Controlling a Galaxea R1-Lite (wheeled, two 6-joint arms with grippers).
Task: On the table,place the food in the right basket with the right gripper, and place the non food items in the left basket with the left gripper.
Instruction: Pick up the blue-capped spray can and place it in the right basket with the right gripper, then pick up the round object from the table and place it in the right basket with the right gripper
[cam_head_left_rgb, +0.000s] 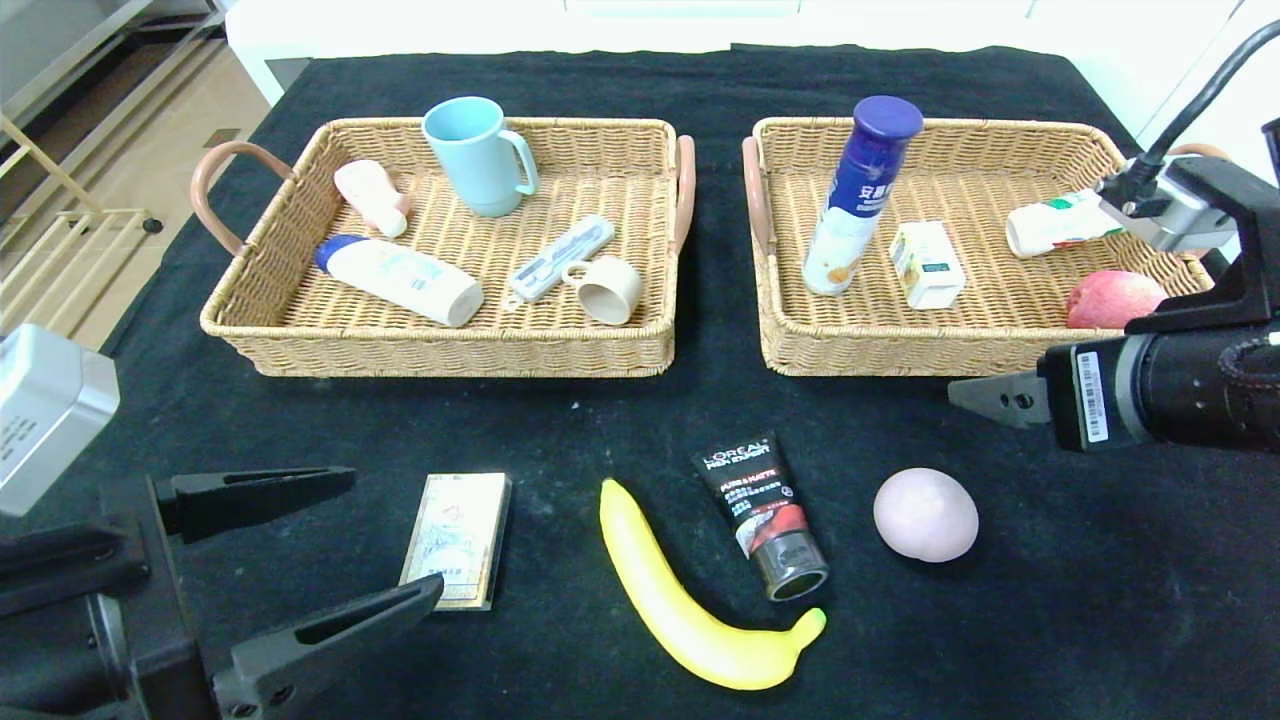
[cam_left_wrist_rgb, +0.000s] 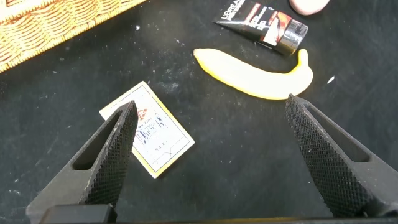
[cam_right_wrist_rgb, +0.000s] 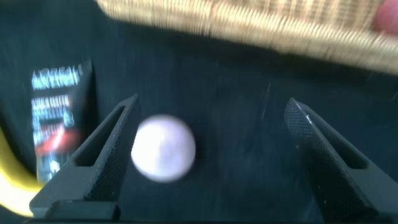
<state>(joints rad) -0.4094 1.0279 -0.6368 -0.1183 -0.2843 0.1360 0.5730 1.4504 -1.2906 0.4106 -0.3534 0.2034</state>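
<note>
On the black table lie a flat white card box (cam_head_left_rgb: 458, 540), a yellow banana (cam_head_left_rgb: 690, 610), a black L'Oreal tube (cam_head_left_rgb: 762, 515) and a pale pink ball-shaped item (cam_head_left_rgb: 925, 514). My left gripper (cam_head_left_rgb: 396, 532) is open and empty at the front left, with the card box (cam_left_wrist_rgb: 148, 127) beside one finger and the banana (cam_left_wrist_rgb: 255, 73) beyond. My right gripper (cam_head_left_rgb: 985, 398) is open and empty, hovering above and to the right of the pale ball. In the right wrist view the ball (cam_right_wrist_rgb: 163, 148) sits between the open fingers (cam_right_wrist_rgb: 102, 155), close to one of them.
The left wicker basket (cam_head_left_rgb: 440, 350) holds a blue mug, a small beige cup, two bottles and a flat white item. The right wicker basket (cam_head_left_rgb: 860, 350) holds a tall blue-capped can, a small carton, a white bottle and a red apple (cam_head_left_rgb: 1112, 297).
</note>
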